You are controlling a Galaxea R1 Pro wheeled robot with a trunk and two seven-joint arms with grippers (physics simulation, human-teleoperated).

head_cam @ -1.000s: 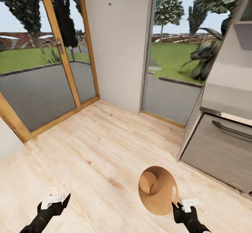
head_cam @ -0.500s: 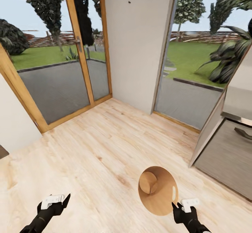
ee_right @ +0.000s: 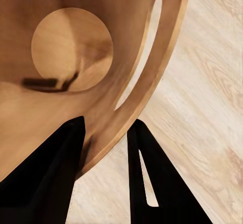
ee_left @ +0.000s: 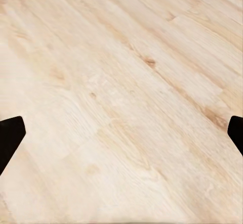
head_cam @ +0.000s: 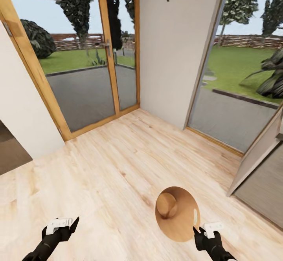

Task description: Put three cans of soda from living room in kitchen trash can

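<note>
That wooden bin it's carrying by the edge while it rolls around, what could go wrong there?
The right hand pinches only the rim of the bin, one finger inside and one outside, so a jolt might make it twist or slip to the wood floor. The bin hangs tilted with its mouth facing the camera and looks empty. The glass doors and wall corner lie close ahead, so turning could clip them.

One tash can (head_cam: 177,213); two hands: left hand (head_cam: 63,225), right hand (head_cam: 204,229).

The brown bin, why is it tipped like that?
The tash can is off the floor, tilted so its open mouth faces the head camera; the right gripper pinches its rim. Inside looks empty.
</note>
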